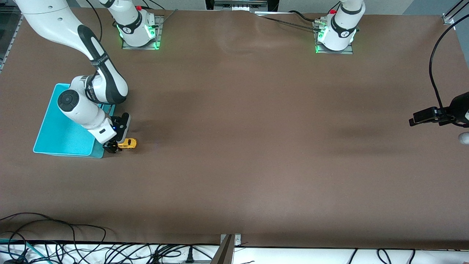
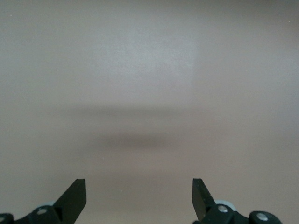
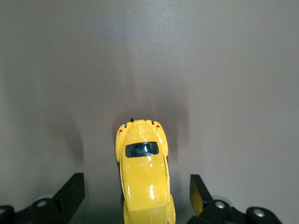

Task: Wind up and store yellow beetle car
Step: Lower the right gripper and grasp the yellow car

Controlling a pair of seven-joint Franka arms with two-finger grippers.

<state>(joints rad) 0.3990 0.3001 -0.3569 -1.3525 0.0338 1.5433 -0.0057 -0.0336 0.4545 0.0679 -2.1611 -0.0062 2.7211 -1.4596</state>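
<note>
1. Nearest the front camera, we see the small yellow beetle car (image 1: 127, 143) on the brown table (image 1: 256, 146), just beside the flat teal plastic bin (image 1: 62, 135).
2. Our right gripper (image 1: 111, 147) hangs low, fingers (image 3: 70, 196) spread and straddling the car without contact.
3. Our left gripper (image 2: 139, 198) waits above bare table at the left arm's end, fingers released.

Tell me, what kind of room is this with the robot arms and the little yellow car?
Probably a robot lab. Two white arms are bolted onto a big brown table, loose cables run along its near edge, and the right gripper hangs open around a yellow beetle car beside a teal bin.
</note>
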